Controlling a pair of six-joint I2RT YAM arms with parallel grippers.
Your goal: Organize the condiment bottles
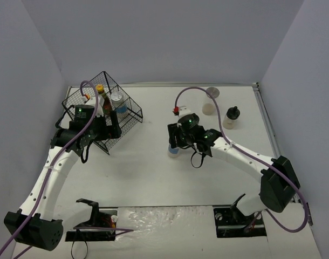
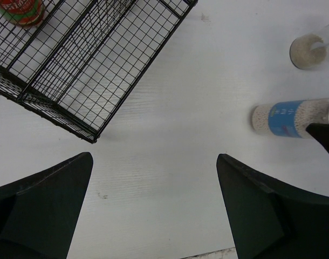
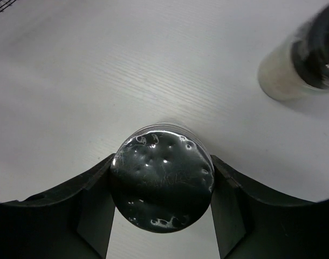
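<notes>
My right gripper is shut on the silver lid of a blue-labelled jar at the table's middle; the jar also shows in the left wrist view. My left gripper is open and empty, just right of the black wire basket. In the basket stand a red sauce bottle with a yellow cap and a blue-labelled jar. A clear jar and a black-capped shaker stand at the back right.
The basket sits tilted at the back left near the left wall. Grey walls close in the table on three sides. The arm bases and cables lie along the near edge.
</notes>
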